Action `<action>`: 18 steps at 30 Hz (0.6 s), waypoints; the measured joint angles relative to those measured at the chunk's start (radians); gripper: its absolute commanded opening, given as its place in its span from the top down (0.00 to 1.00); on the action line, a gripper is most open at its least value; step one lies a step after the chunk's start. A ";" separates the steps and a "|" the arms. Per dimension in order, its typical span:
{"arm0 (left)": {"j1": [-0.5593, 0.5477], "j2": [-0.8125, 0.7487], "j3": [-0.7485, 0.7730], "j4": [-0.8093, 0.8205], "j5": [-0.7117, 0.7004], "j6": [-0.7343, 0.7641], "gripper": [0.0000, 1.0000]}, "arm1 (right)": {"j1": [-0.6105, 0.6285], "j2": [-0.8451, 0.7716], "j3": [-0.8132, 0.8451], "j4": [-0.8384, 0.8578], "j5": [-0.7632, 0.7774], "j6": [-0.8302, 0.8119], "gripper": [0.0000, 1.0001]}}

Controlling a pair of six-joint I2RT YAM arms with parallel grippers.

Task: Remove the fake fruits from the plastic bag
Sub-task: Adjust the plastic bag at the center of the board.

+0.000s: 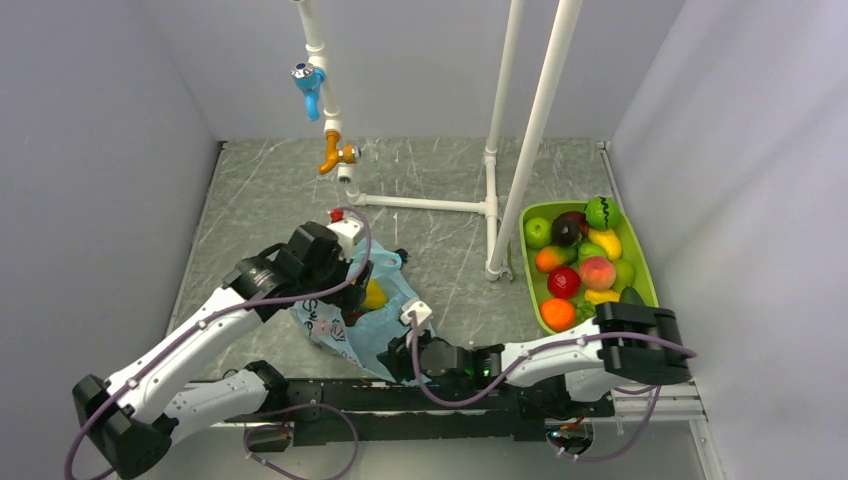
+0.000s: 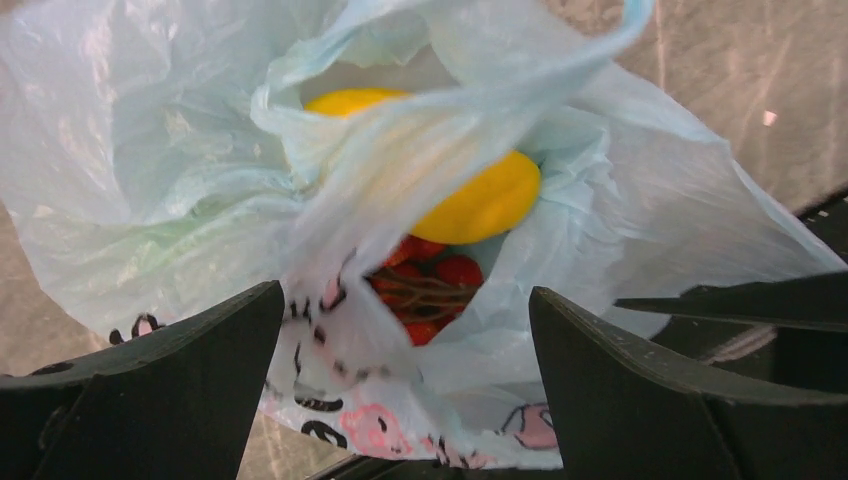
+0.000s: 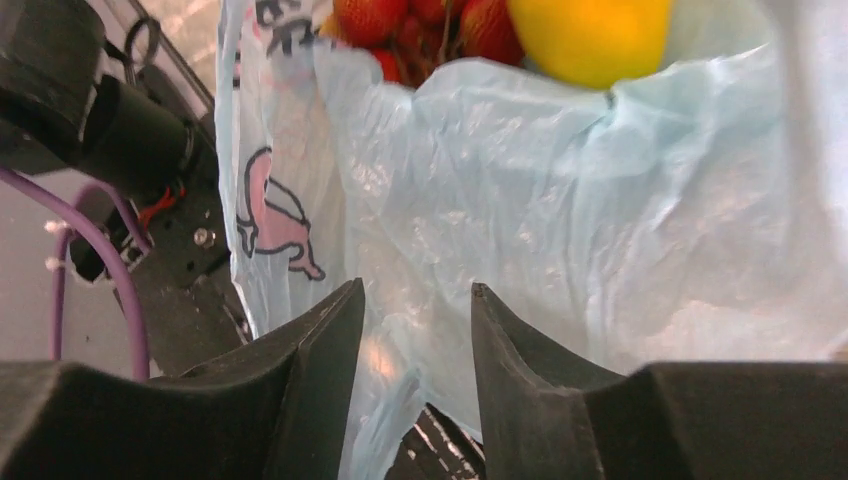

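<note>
The light-blue plastic bag (image 1: 385, 325) with pink-and-dark print lies crumpled between the arms. Its mouth gapes in the left wrist view (image 2: 640, 220), showing a yellow fruit (image 2: 475, 200) and red strawberries (image 2: 435, 285) inside. The yellow fruit (image 1: 375, 295) also peeks out in the top view. My left gripper (image 1: 348, 262) hovers just above the bag's mouth with its jaws wide open (image 2: 405, 290) and empty. My right gripper (image 1: 397, 352) is at the bag's near edge. Its jaws (image 3: 416, 285) stand narrowly apart with a fold of the bag (image 3: 560, 200) between them.
A green tray (image 1: 642, 262) at the right holds several fake fruits. A white pipe frame (image 1: 492, 205) stands behind the bag, with a blue and an orange tap (image 1: 335, 155) on its left post. Grey walls close in on both sides.
</note>
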 measured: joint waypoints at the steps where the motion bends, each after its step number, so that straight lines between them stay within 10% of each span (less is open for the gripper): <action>1: -0.015 0.019 0.007 0.000 -0.028 0.000 0.04 | 0.000 -0.029 -0.012 0.008 0.009 0.008 0.49; 7: -0.032 0.178 0.060 0.006 -0.254 -0.027 0.54 | -0.003 -0.066 -0.055 0.017 0.048 0.068 0.56; 10: -0.029 0.207 0.061 0.013 -0.355 -0.035 0.99 | -0.002 -0.065 -0.084 0.016 0.053 0.122 0.64; 18: 0.178 0.060 0.000 0.070 -0.444 -0.086 1.00 | -0.007 -0.042 -0.125 -0.051 0.133 0.264 0.90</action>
